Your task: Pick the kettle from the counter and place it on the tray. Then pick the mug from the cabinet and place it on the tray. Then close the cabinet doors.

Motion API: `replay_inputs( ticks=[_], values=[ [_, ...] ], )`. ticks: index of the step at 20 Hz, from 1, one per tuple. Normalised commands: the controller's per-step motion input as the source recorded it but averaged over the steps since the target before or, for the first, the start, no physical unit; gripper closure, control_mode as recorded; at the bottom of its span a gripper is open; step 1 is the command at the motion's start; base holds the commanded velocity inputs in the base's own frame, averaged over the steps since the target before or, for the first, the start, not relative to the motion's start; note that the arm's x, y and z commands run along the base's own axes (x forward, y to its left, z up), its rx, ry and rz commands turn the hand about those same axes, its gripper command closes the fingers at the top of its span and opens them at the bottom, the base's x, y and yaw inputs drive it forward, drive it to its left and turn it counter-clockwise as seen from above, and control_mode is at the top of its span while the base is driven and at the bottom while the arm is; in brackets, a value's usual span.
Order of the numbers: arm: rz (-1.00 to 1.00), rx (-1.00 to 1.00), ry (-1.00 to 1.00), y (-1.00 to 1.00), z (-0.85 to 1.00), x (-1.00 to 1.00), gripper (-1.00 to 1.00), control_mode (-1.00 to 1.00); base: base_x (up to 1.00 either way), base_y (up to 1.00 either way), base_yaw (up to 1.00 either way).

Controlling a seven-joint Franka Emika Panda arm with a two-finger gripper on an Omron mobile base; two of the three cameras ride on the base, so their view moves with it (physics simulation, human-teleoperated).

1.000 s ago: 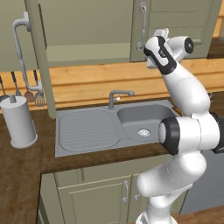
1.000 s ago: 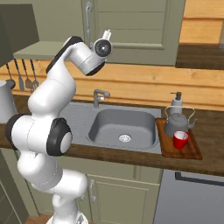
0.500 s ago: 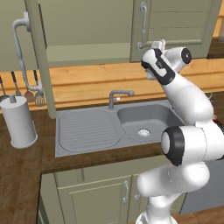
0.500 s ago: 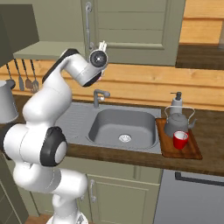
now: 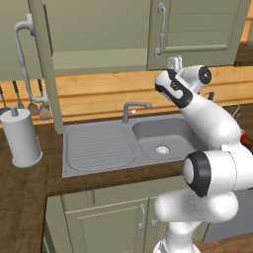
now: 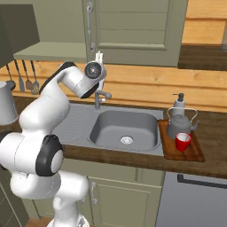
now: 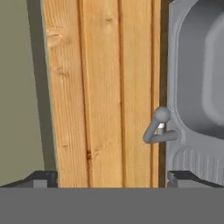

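Observation:
The grey kettle (image 6: pixel 180 124) and the red mug (image 6: pixel 182 142) both stand on the wooden tray (image 6: pixel 193 155), on the counter (image 6: pixel 213 165) right of the sink. The cabinet's right door (image 5: pixel 197 29) is shut, its curved handle (image 5: pixel 160 29) just above my gripper (image 5: pixel 173 62). The left door (image 5: pixel 45 64) stands open edge-on, baring the pale green shelf (image 5: pixel 99 62). My gripper (image 6: pixel 99 57) hangs in front of the wooden wall, pointing forward at it. In the hand view my gripper (image 7: pixel 111 178) is open, its fingertips (image 7: pixel 41 177) wide apart with nothing between them.
The steel sink (image 5: pixel 163 138) and faucet (image 5: pixel 132 108) lie below the hand; the faucet (image 7: pixel 158 129) also shows in the hand view. A tall grey-white cylinder (image 5: pixel 21 138) and hanging utensils (image 5: pixel 32 106) are at the left. A soap bottle (image 6: pixel 179 102) stands behind the kettle.
My hand has dropped down from beside the right door's handle and drifted slightly left. Its jaws have opened wide. The doors, kettle and mug have not moved.

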Motion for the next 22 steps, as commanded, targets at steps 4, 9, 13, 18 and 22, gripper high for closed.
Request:
replay_inputs(
  ticks=[4,9,13,18,22],
  values=[
    [0.00,-0.17,-0.12,0.02,-0.13,-0.81,-1.00,-1.00,0.00,0.00,0.00],
    [-0.07,-0.19,-0.09,0.15,-0.07,-0.76,-1.00,-1.00,0.00,0.00,0.00],
    [-0.18,-0.16,-0.05,0.10,0.03,-0.77,-1.00,-1.00,0.00,0.00,0.00],
    [-0.08,-0.19,0.12,0.07,-0.11,-0.14,-1.00,-1.00,0.00,0.00,0.00],
    [-0.13,-0.22,0.00,0.09,-0.04,-0.28,-1.00,-1.00,0.00,0.00,0.00]
  ],
)
